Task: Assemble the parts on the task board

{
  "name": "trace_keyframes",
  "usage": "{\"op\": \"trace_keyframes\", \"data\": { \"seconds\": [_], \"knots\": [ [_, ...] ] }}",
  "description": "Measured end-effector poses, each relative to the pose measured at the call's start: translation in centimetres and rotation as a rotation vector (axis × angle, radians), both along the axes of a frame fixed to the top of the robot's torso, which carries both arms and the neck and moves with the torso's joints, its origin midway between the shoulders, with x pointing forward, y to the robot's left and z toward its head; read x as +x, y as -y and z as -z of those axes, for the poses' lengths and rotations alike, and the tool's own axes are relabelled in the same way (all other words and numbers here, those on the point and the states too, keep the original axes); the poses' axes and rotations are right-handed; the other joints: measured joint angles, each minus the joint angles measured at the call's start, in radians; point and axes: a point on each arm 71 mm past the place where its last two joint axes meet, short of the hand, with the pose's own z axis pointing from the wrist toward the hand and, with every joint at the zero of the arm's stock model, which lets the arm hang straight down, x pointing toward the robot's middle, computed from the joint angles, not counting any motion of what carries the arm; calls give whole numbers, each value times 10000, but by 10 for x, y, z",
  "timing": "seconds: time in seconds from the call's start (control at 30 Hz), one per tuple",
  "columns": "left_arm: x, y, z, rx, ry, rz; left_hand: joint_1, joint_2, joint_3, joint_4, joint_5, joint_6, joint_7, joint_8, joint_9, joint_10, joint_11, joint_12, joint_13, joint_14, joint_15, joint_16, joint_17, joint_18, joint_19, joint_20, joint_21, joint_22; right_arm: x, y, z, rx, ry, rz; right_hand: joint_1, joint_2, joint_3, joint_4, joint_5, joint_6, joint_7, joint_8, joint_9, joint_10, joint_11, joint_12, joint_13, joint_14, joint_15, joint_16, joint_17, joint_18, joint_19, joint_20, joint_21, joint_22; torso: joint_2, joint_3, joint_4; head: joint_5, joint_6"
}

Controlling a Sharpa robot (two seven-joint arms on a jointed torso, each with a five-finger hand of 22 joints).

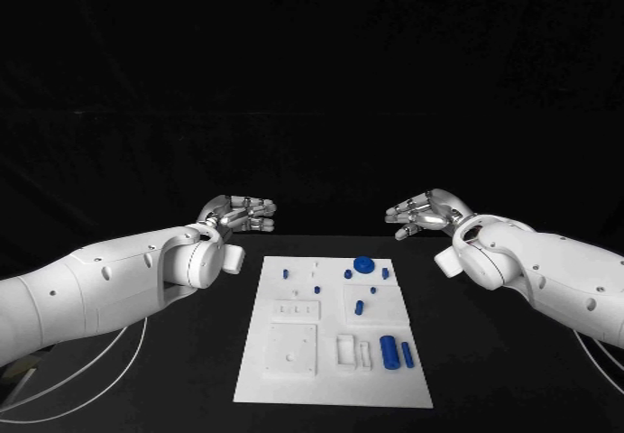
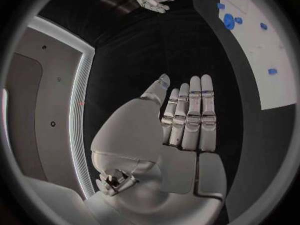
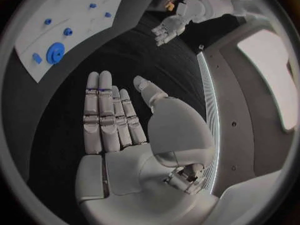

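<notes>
left hand (image 1: pixel 242 215) and right hand (image 1: pixel 424 213) hovering beyond far end of white board (image 1: pixel 293 383), one at each side, fingers stretched out close together, holding nothing. blue pieces lying on board: round disc (image 1: pixel 365 264) at far end, long cylinder (image 1: pixel 389 352) near front edge. no piece taken yet. judging: better lowering one hand slowly over one piece, keeping other hand off board.

Task board (image 1: pixel 293 379): matt white, probably plastic. Blue parts (image 1: pixel 389 351): smooth plastic. Hands (image 2: pixel 187 120): satin silver metal. Table (image 1: pixel 494 361): matt black.
</notes>
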Motion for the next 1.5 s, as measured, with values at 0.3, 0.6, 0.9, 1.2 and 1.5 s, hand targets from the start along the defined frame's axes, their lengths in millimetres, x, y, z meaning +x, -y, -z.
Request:
{"op": "trace_keyframes", "data": {
  "seconds": [0.3,0.6,0.9,1.2,1.5],
  "knots": [
    [-19,8,-18,78,386,1078,-110,-4,10,-622,0,71,4,-110,-1,263,-159,9,-1,597,-395,1311,532,-293,-729,-595,2482,1861,2,-26,-15,-4055,1367,-1236,-82,-255,271,-414,224,353,-186,0,-1,404,-266,0,-1,189,-511,5171,3203,55,1876,-750,2410,1566,284,-91,184,-269,66],
    [-34,21,-36,89,717,1998,-429,19,-60,-934,-1,8,12,-110,1,334,-189,9,-2,281,-513,3280,1359,-290,-1303,-628,3998,3039,4,-41,-32,-6914,2567,-1505,-233,-684,1524,-342,-47,384,-217,-1,-1,403,-266,0,-2,169,-528,7109,4182,-5,1500,-857,4404,3729,678,-159,462,-596,265],
    [-43,29,-55,116,1025,2467,-591,-44,-113,-1049,-1,-2,2,-110,0,179,-161,9,5,67,-624,4801,1850,-290,-1149,-781,4525,3399,7,-54,-33,-8382,3194,-1474,-25,-909,1832,-162,-86,385,-218,-1,-2,219,-194,0,-2,73,-454,7547,3918,199,1401,-823,4693,4650,1026,-216,716,-755,430],
    [-49,36,-62,127,1125,2763,-677,-38,-152,-1089,-1,-37,38,-110,-1,144,-125,9,4,-80,-581,4996,1640,-287,-1221,-709,4570,3403,8,-59,-27,-9085,3292,-1525,29,-962,1859,-135,-86,385,-218,-1,-3,202,-213,-1,-3,67,-460,7683,3774,228,1402,-823,4648,5080,1212,-259,933,-892,457],
    [-49,38,-63,151,1117,2847,-676,-38,-177,-1065,-1,-109,38,-110,-2,78,-118,9,3,-87,-574,4996,1542,-288,-1221,-709,4570,3356,7,-61,-17,-9423,3086,-1742,29,-962,1704,-150,-86,384,-217,-1,-4,39,-159,-1,-4,30,-431,7749,3674,227,1440,-786,4336,5497,1359,-282,1026,-970,482]
  ]
}}
